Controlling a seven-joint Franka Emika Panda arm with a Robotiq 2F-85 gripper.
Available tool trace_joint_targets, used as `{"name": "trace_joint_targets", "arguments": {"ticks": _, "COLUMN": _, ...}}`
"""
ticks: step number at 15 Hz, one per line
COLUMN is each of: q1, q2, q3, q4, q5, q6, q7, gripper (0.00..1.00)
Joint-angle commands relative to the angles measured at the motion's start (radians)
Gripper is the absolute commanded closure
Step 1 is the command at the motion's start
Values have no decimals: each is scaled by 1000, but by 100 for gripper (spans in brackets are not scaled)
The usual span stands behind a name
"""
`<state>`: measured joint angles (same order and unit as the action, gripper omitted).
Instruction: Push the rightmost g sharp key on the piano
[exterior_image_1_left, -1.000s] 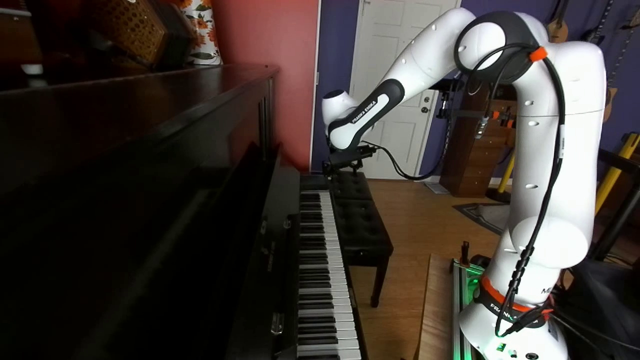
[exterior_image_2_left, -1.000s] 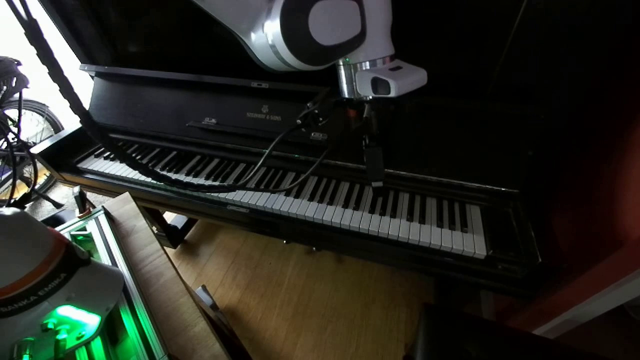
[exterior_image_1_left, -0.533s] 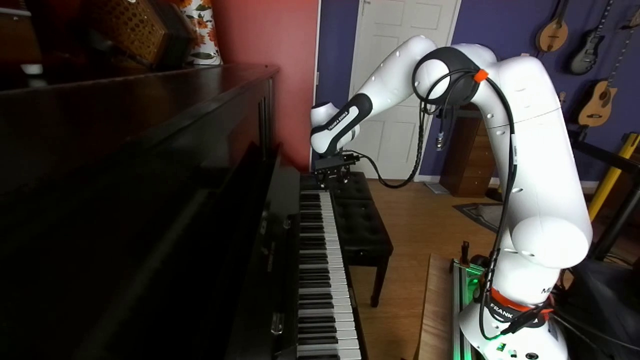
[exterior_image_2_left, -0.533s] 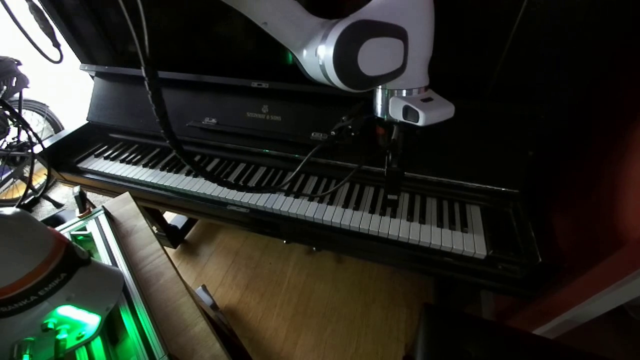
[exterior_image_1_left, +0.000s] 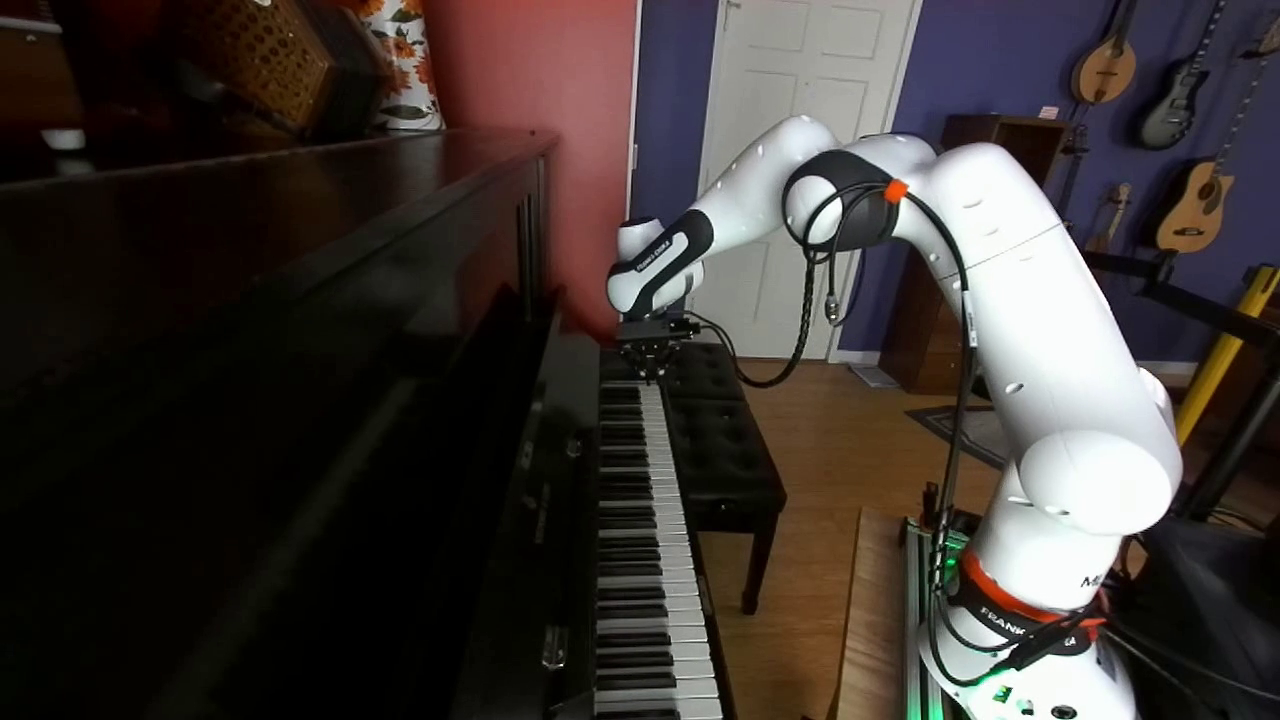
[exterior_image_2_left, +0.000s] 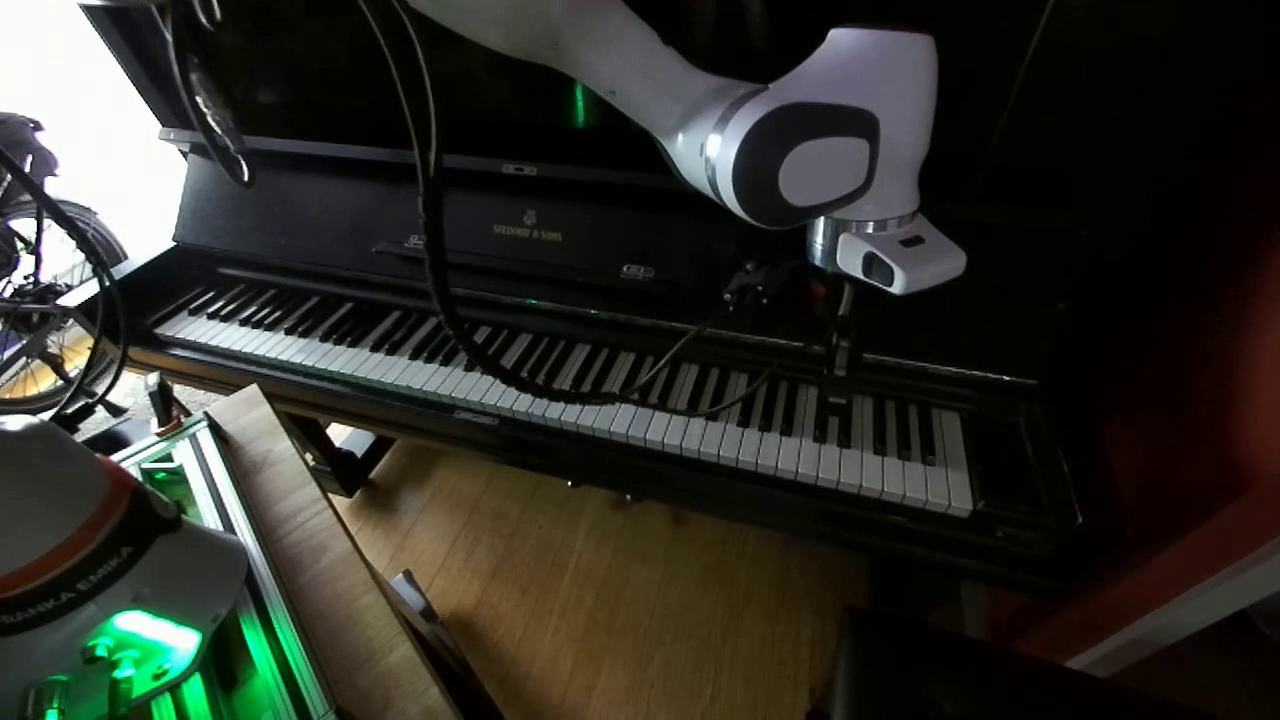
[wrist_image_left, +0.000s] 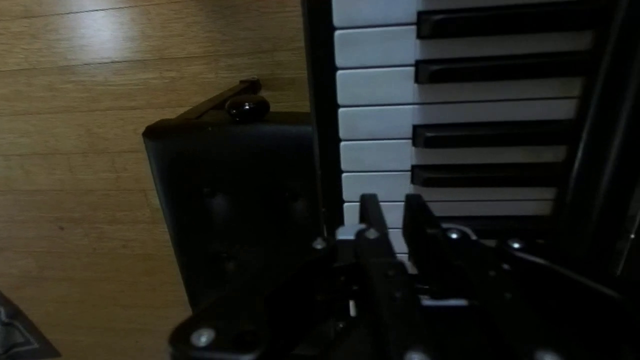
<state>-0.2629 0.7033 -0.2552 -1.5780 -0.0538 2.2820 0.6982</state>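
The dark upright piano (exterior_image_1_left: 570, 400) shows its long row of white and black keys in both exterior views. Near the right end of the keyboard, the rightmost g sharp key (exterior_image_2_left: 904, 435) appears as a thin black bar between white keys. In an exterior view my gripper (exterior_image_2_left: 838, 398) points down over the black keys, a little left of that key; whether it touches any cannot be told. From the wrist, my gripper (wrist_image_left: 391, 197) has narrowly parted fingers, white keys (wrist_image_left: 376, 155) showing through the gap and nothing held. There the g sharp key is hidden behind the gripper.
A black padded bench (exterior_image_1_left: 715, 450) stands by the far end of the keyboard, and also shows as a dark seat (wrist_image_left: 235, 200) in the wrist view. The arm's cable (exterior_image_2_left: 520, 385) droops low across the keys. The piano's dark fallboard (exterior_image_2_left: 400, 210) rises behind them.
My arm has moved lower and along the keyboard toward its right end. The gripper's fingers have drawn closer together. The hanging cable has swung along with the arm.
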Motion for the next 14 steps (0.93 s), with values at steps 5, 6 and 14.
{"name": "trace_joint_targets", "arguments": {"ticks": 5, "q1": -23, "q2": 74, "q3": -9, "q4": 90, "q5": 161, "q6": 23, "q7": -44, "gripper": 99}}
{"name": "trace_joint_targets", "arguments": {"ticks": 6, "q1": -28, "q2": 82, "q3": -7, "q4": 101, "q5": 170, "q6": 22, "q7": -44, "gripper": 99}}
{"name": "trace_joint_targets", "arguments": {"ticks": 14, "q1": -42, "q2": 143, "q3": 10, "q4": 149, "q5": 203, "q6": 154, "q7": -51, "gripper": 100}}
